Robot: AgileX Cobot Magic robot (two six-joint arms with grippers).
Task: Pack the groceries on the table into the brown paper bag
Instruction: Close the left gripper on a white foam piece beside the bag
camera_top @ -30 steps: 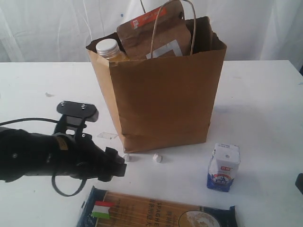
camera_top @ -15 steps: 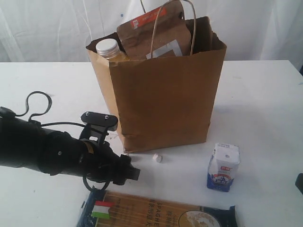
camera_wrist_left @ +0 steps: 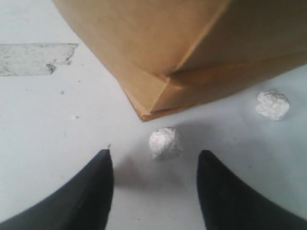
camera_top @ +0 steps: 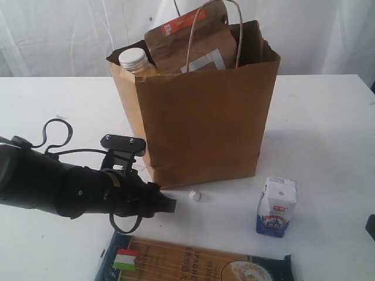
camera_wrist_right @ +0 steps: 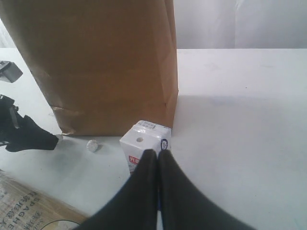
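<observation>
The brown paper bag stands upright on the table. A brown pouch with an orange label and a yellow white-capped bottle stick out of its top. The white-blue carton stands to the bag's front right. The dark-blue spaghetti pack lies flat at the front edge. My left gripper is open and low over the table by the bag's front left corner, with a tiny white lump just beyond its fingertips. My right gripper is shut and empty, held well above the table, away from the carton.
A second white lump lies further along the bag's base, also in the exterior view. A patch of clear tape is stuck on the table beside the bag. White curtains hang behind the table.
My left arm has swung right and forward along the table, toward the bag's front corner. The nearer white lump is now hidden behind it in the exterior view. Nothing else has moved.
</observation>
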